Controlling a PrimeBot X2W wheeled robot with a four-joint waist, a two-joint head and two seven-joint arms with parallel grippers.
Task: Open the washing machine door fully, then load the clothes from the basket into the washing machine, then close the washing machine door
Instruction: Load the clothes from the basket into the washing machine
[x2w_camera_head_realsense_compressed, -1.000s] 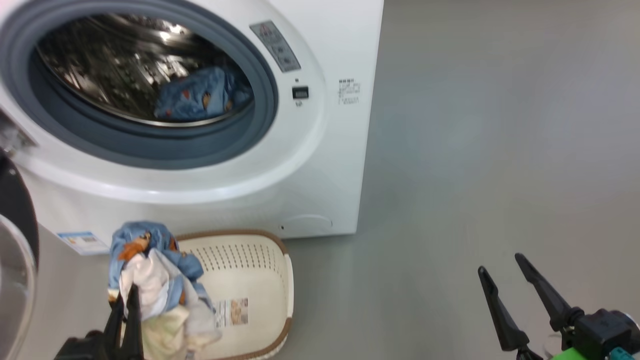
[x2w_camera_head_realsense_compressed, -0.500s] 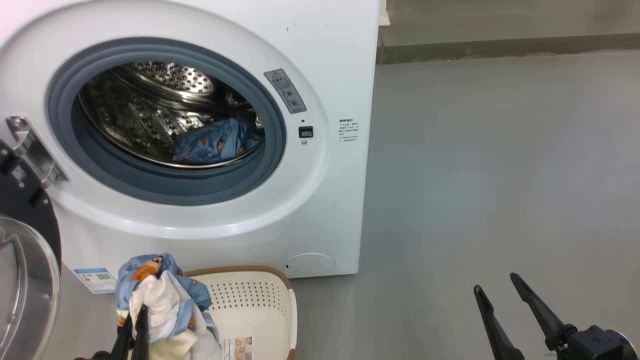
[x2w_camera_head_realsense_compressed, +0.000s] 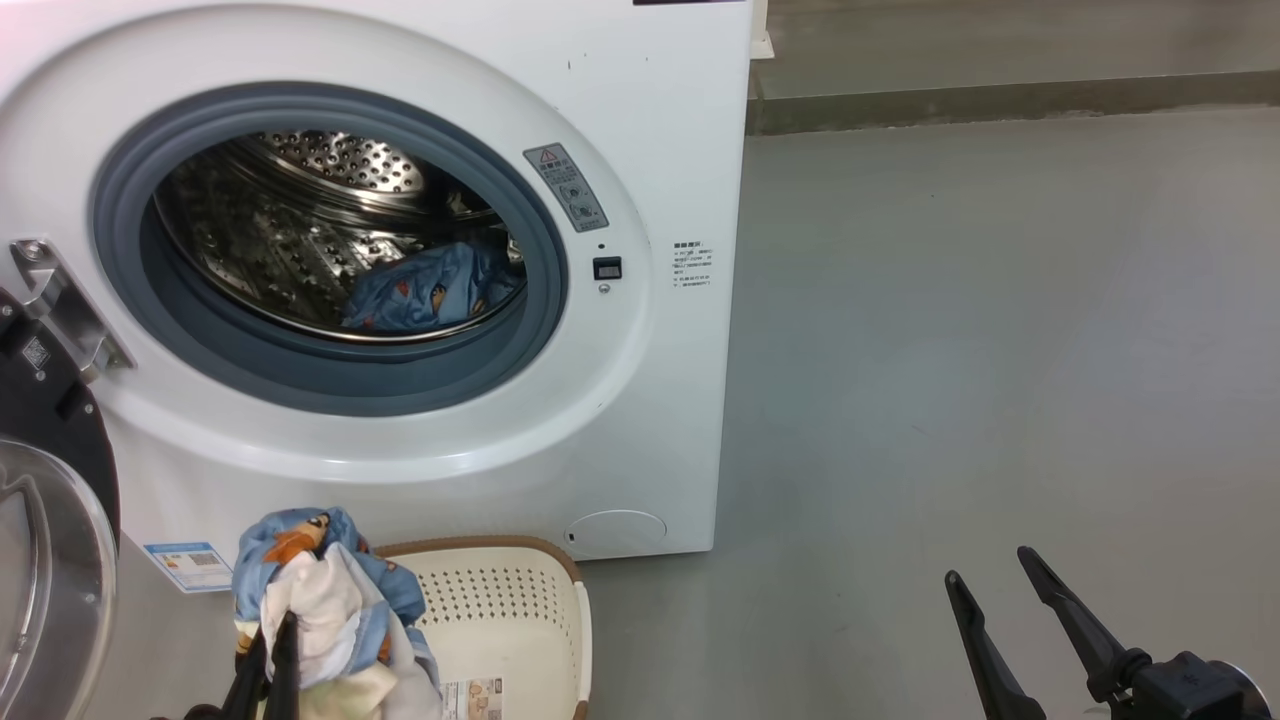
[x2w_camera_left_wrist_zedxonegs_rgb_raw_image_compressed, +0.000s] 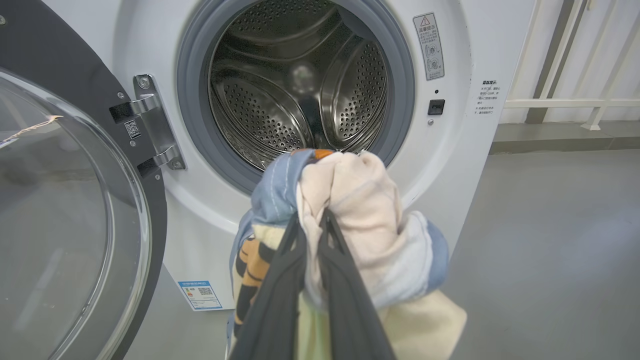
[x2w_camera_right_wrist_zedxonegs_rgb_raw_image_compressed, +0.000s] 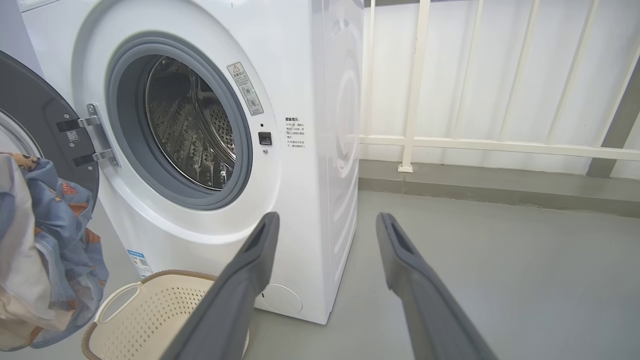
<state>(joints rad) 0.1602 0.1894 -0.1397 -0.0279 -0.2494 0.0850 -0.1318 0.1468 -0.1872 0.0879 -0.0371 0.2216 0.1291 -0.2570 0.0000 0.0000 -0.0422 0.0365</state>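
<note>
While the left gripper (x2w_camera_head_realsense_compressed: 277, 628) is clamped shut on a bundle of clothes (x2w_camera_head_realsense_compressed: 335, 590) at the lower left of the head view, its two dark fingers (x2w_camera_left_wrist_zedxonegs_rgb_raw_image_compressed: 280, 280) press together into white and cream cloth wrapped in light blue fabric with orange prints. The bundle hangs in front of the left part of the basket (x2w_camera_head_realsense_compressed: 510, 620); whether it touches the basket I cannot tell. That cream perforated basket, with its brown rim and a label (x2w_camera_head_realsense_compressed: 470, 695) on its bottom, sits on the grey floor (x2w_camera_head_realsense_compressed: 1000, 300) just before the lower front of the washing machine (x2w_camera_head_realsense_compressed: 660, 150).

At the left edge of the frame the door (x2w_camera_head_realsense_compressed: 45, 420) is swung open on its steel hinge (x2w_camera_head_realsense_compressed: 60, 300), black rim above and clear glass bowl below. A small blue sticker (x2w_camera_head_realsense_compressed: 185, 565) shows on the machine's lower corner beside it. Inside the blue-grey rubber ring (x2w_camera_head_realsense_compressed: 330, 385), the steel drum (x2w_camera_head_realsense_compressed: 300, 230) holds a blue printed garment (x2w_camera_head_realsense_compressed: 430, 290), lying at the lower right of the opening. In the left wrist view the held bundle covers the lower edge of that opening.

At the lower right of the head view the right gripper (x2w_camera_head_realsense_compressed: 988, 566) is spread wide with nothing between its fingers, above bare floor and well apart from the machine. In its wrist view a white railing (x2w_camera_right_wrist_zedxonegs_rgb_raw_image_compressed: 415, 100) stands behind the machine.
</note>
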